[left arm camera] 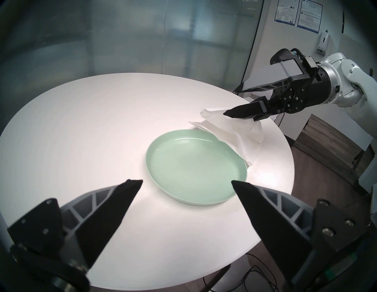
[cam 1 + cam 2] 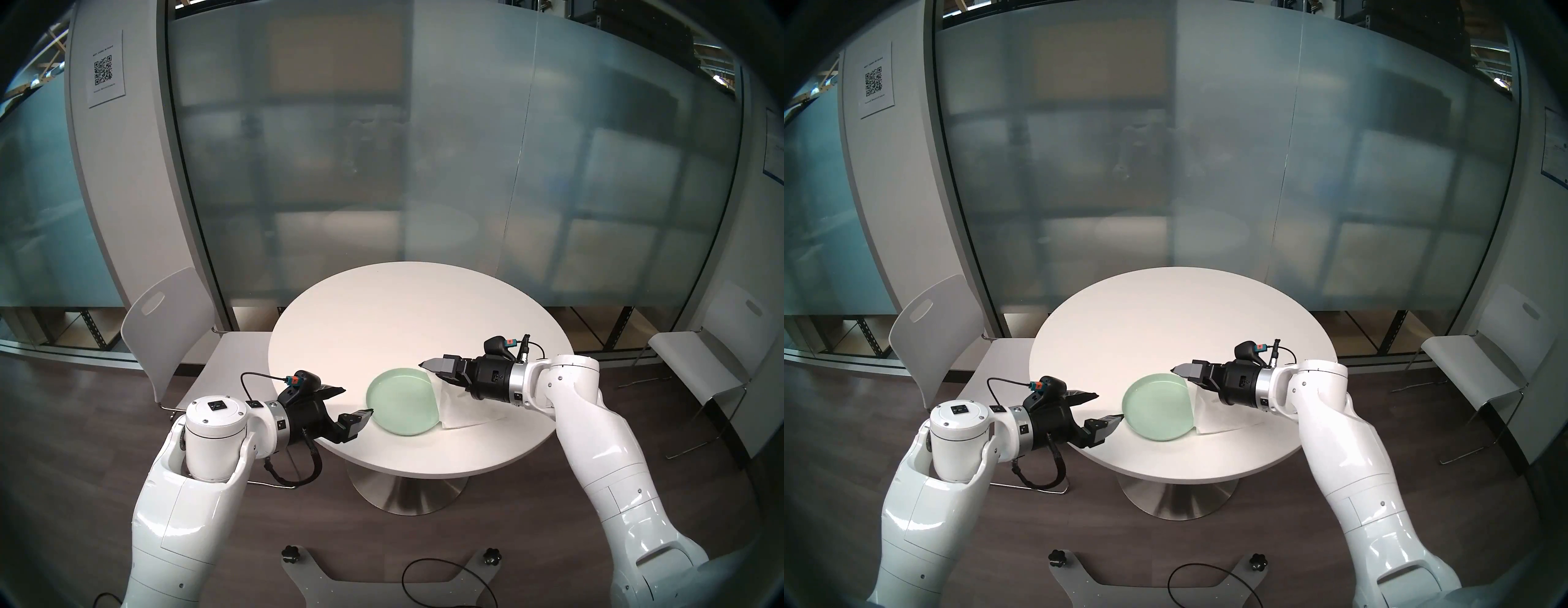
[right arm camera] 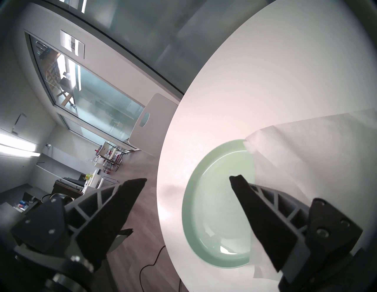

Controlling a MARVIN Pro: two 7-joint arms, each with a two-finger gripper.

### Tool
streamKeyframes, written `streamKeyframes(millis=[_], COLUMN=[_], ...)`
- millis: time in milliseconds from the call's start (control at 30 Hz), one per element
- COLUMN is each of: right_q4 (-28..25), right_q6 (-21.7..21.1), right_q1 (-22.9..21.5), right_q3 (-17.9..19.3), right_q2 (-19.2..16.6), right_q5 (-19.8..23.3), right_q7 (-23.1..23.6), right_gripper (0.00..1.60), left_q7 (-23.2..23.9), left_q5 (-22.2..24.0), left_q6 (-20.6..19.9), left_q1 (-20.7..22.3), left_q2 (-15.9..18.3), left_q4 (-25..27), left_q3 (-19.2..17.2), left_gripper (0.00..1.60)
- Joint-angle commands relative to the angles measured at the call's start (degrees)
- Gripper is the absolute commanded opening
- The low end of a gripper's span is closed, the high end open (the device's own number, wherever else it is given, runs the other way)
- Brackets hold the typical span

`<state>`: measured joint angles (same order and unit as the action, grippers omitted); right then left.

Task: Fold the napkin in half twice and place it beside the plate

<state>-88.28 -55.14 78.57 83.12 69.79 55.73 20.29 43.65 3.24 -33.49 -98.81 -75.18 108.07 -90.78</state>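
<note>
Left of the plate [image 2: 402, 401]: left gripper [image 2: 354, 400], fingers spread, empty. Right of the plate, overlapping its rim: the napkin [image 2: 460, 407], thin, limp, tear-prone; best pinched at a free corner. Above it: right gripper [image 1: 242, 103], fingers apart, holding nothing.

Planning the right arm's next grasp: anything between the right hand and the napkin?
Nothing visible. The right hand, open, hangs directly over the napkin, which lies partly draped over the plate rim on that side. The left hand, open, hovers on the plate's left side.
</note>
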Motion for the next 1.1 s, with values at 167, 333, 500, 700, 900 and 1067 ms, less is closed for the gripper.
streamKeyframes(millis=[167,333,500,700,900,1067], right_q4=[-4.8,-8.7,-11.1,-14.8,-16.9,-16.7], right_q6=[0.1,0.1,0.1,1.4,6.5,11.3], right_q1=[-1.3,1.3,2.6,3.7,7.0,9.4], right_q3=[-0.6,-1.8,-0.3,1.6,2.9,2.9], right_q2=[-3.5,-6.1,-7.5,-10.3,-11.7,-12.7], right_q5=[8.6,12.6,15.7,11.0,7.2,0.9], right_q7=[-3.8,-5.9,-9.5,-10.4,-9.1,-7.2], right_gripper=[1.60,1.60,1.60,1.60,1.60,1.32], left_q7=[0.4,0.6,0.9,0.9,0.0,-1.8], left_q5=[0.3,0.2,0.0,-0.3,-0.6,-1.2], left_q6=[0.2,0.4,0.4,0.3,0.4,0.4], left_q1=[-0.3,-0.3,0.2,0.4,0.4,0.4], left_q2=[0.2,0.2,0.1,0.1,-0.5,-1.4], left_q4=[1.1,1.0,0.8,0.9,1.1,1.2], left_q3=[-0.5,-0.4,-0.1,0.1,0.2,0.4], left_gripper=[1.60,1.60,1.60,1.60,1.60,1.60])
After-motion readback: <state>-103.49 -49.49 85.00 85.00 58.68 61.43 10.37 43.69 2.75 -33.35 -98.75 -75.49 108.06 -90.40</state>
